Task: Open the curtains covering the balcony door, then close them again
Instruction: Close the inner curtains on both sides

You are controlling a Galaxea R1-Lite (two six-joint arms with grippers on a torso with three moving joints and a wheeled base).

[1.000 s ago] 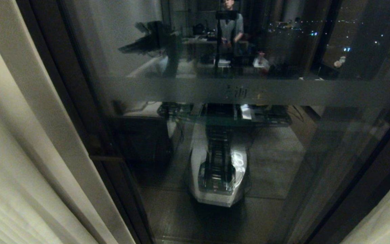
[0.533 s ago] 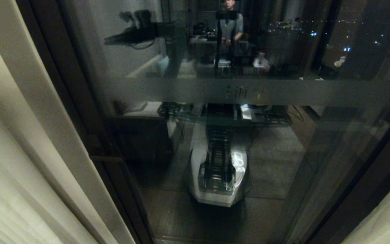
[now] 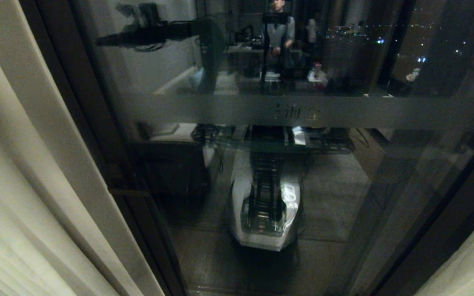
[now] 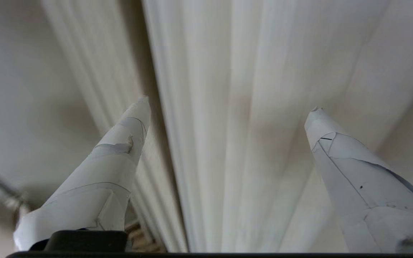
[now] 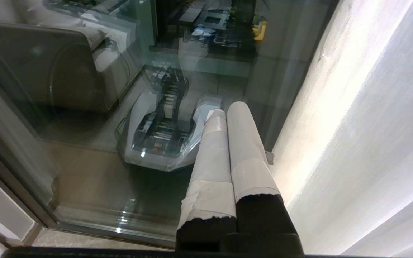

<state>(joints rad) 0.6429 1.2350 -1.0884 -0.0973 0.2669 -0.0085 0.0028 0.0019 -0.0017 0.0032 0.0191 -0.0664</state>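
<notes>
A: Our left gripper (image 4: pixel 228 104) stands spread before the left curtain (image 4: pixel 206 125), gripping nothing; the right gripper (image 5: pixel 228 111) is clenched, idle beside the bare balcony door (image 3: pixel 286 164).

B: Risk we judge: fingers pinch one thin pleat, fabric slips.

We're indoors at night in what looks like a lived-in room, cream curtains (image 3: pixel 23 172) drawn aside from a glass balcony door (image 3: pixel 286 164) with a frosted band (image 3: pixel 344 112) (city lights beyond), its pane reflecting a cluttered desk (image 3: pixel 261 49) and a standing person (image 3: pixel 280 31).
</notes>
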